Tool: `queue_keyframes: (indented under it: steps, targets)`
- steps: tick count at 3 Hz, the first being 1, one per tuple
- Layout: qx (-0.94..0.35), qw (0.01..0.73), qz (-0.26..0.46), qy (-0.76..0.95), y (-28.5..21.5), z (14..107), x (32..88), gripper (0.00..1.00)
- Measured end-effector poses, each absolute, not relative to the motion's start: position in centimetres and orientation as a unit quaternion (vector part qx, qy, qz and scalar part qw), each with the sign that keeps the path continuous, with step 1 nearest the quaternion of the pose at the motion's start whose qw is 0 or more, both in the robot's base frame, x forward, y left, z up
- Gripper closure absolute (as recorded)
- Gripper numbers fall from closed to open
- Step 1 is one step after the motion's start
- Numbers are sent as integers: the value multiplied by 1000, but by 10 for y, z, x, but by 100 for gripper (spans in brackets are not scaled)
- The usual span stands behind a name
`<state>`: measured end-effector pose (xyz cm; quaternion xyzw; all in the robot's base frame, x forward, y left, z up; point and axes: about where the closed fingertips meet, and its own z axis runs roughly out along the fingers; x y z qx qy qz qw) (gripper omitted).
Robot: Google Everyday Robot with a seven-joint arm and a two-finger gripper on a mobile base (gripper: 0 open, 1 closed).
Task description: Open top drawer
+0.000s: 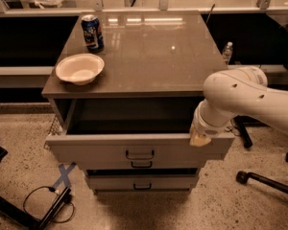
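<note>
The top drawer [110, 150] of the grey cabinet stands pulled well out, its dark inside showing under the cabinet top. Its wide flat front has a small black bar handle [139, 155] at centre. My gripper [200, 138] is at the right end of the drawer front, at its top edge, with the white arm [245, 97] reaching in from the right. Two narrower drawers [142, 183] sit below, the upper one mostly covered by the open one.
A white bowl [80, 68] and a blue can [92, 32] stand on the cabinet top [153, 51] at the left. A water bottle [227, 51] stands behind the cabinet's right side. Black chair legs [264, 178] lie on the floor at right, a cable [45, 205] at left.
</note>
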<state>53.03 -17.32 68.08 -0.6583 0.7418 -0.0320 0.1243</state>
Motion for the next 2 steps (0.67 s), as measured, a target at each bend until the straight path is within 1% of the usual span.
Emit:
queue_keyframes:
  steps: [1, 2]
  targets:
    - [-653, 85, -36, 752, -177, 695, 505, 100]
    - [-652, 82, -36, 753, -177, 694, 503, 100]
